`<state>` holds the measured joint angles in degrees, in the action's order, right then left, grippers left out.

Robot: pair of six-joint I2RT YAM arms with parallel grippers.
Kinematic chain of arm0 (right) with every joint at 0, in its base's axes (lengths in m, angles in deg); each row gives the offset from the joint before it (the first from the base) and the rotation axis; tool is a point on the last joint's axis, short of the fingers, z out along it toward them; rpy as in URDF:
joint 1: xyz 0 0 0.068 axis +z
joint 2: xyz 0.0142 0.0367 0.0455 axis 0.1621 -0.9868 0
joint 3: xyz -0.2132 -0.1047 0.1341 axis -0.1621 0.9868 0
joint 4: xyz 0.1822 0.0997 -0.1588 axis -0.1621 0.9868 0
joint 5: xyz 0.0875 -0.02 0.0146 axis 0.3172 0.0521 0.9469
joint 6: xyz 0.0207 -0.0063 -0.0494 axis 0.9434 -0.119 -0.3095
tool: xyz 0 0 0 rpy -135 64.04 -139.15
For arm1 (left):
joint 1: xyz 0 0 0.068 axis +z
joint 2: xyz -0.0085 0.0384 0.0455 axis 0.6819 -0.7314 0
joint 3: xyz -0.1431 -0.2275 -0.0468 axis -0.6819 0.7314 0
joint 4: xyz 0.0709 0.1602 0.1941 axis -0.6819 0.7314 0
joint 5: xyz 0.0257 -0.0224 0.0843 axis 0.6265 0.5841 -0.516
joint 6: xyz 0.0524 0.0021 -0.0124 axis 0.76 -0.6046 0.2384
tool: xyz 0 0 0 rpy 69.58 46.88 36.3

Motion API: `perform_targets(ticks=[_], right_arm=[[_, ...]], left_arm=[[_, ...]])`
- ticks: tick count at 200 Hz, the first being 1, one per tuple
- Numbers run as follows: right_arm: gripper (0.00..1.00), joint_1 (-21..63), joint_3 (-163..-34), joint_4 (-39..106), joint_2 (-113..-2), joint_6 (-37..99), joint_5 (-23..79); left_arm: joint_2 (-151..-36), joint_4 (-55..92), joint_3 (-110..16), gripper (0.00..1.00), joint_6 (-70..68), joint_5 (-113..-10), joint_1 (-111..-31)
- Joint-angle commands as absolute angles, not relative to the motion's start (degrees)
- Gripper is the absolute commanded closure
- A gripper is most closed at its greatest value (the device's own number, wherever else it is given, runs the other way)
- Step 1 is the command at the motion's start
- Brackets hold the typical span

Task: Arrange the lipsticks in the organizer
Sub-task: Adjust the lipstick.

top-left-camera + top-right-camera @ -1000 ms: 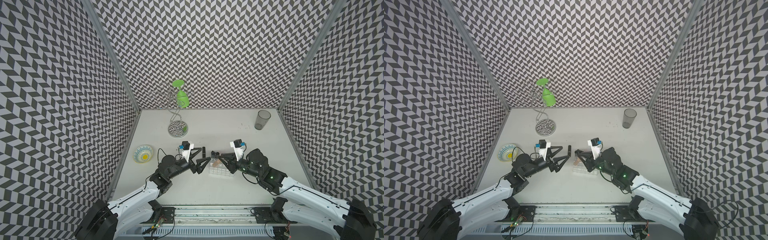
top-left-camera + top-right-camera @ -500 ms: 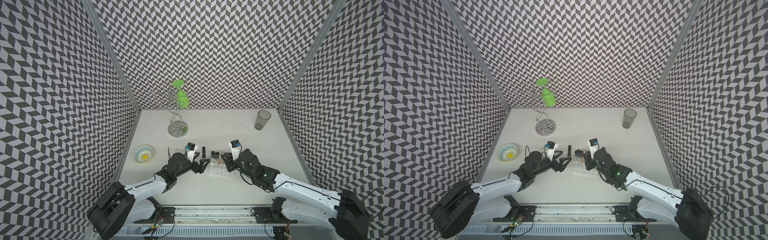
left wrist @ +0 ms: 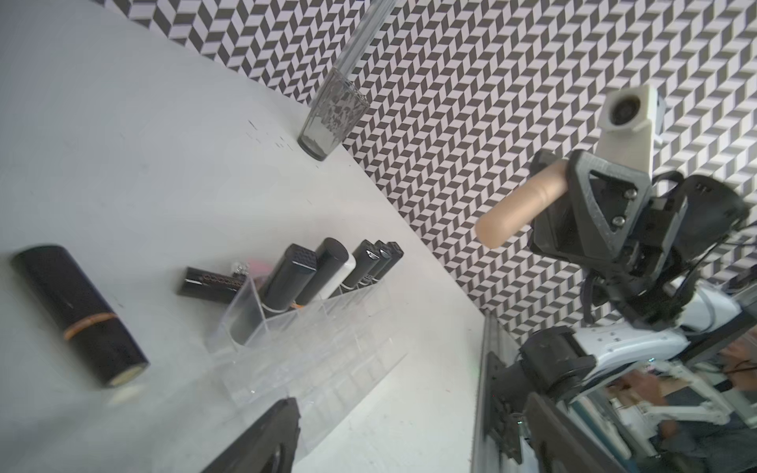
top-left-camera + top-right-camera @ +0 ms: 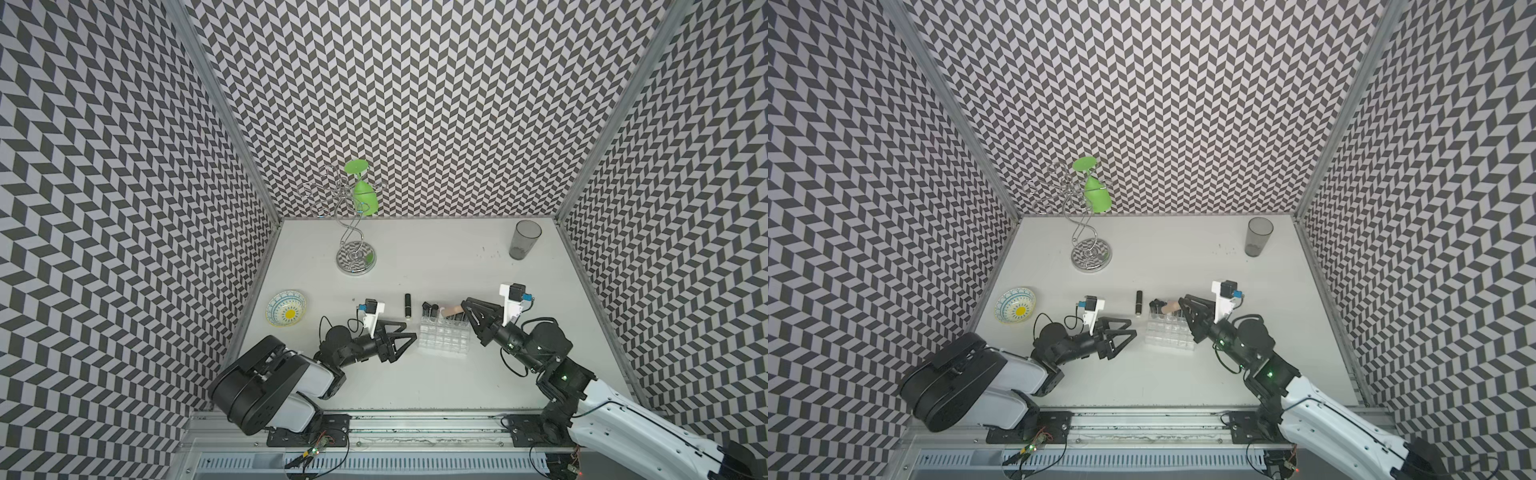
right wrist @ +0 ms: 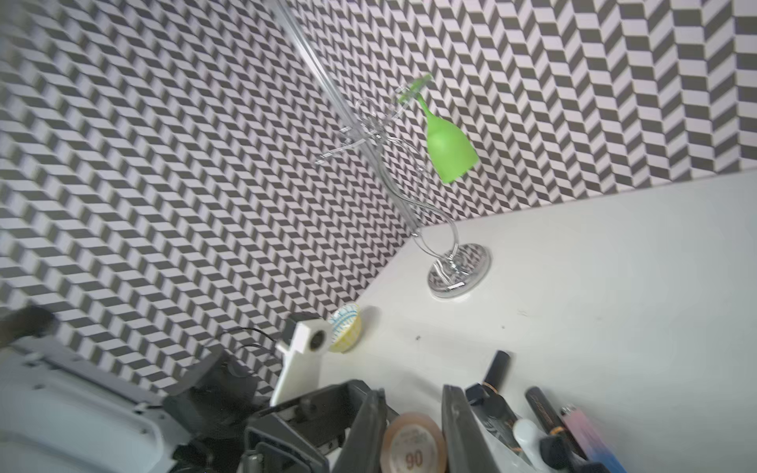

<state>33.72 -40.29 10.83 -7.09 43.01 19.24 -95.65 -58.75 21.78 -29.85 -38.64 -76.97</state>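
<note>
Clamping the beige tube (image 3: 514, 211) near one end, the right claw (image 4: 466, 309) leaves most of it jutting past its tips at a slant, raised over the far row of the organizer (image 4: 442, 348). The tube is probably light, stiff and glossy, so it could pivot or slip in so short a hold. A grip across mid-body would steady it, and it needs squaring upright before it meets a narrow cell. Just below, black tubes (image 4: 430, 311) stand in that row, and a pink tube (image 5: 581, 426) lies just past them. The clear organizer looks light and may slide if nudged. Further off, toward the left claw (image 4: 410, 329), which is spread wide and empty, lies a loose black tube (image 4: 407, 305), best taken across its middle.
</note>
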Motion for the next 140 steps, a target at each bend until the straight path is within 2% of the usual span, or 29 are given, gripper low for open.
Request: perform_targets(ticks=[1,26,39,56,72,87,116,140], right_arm=[[0.85,33.7,-41.4,1.8,-6.1,43.7,24.8],[0.85,34.1,-43.3,0.7,-7.9,41.0,26.5],[0.85,34.7,-42.8,-2.4,-8.4,40.0,26.1],[0.85,36.1,-42.7,-6.2,-8.9,37.4,25.3],[0.85,38.5,-42.9,-10.3,-10.0,34.3,23.4],[0.85,40.3,-43.5,-14.1,-12.1,30.7,22.4],[0.84,42.6,-45.4,-21.1,-17.1,25.6,24.0],[0.84,44.7,-49.0,-21.4,-22.1,19.5,24.5]], left_arm=[[-98.4,-83.4,20.4,0.09,-46.4,-38.0,-78.3],[-93.9,-82.1,20.0,0.08,-46.6,-44.8,-82.1],[-88.8,-74.5,19.2,0.01,-46.7,-48.6,-83.5],[-83.6,-63.5,17.1,0.01,-47.6,-54.5,-85.1],[-82.2,-67.0,18.3,0.00,-52.4,-59.5,-86.3],[-81.4,-69.6,18.3,0.00,-56.3,-61.0,-86.3],[-78.6,-55.7,11.8,0.00,-60.1,-59.0,-88.1],[-77.0,-55.8,11.5,0.00,-60.7,-61.8,-90.4]])
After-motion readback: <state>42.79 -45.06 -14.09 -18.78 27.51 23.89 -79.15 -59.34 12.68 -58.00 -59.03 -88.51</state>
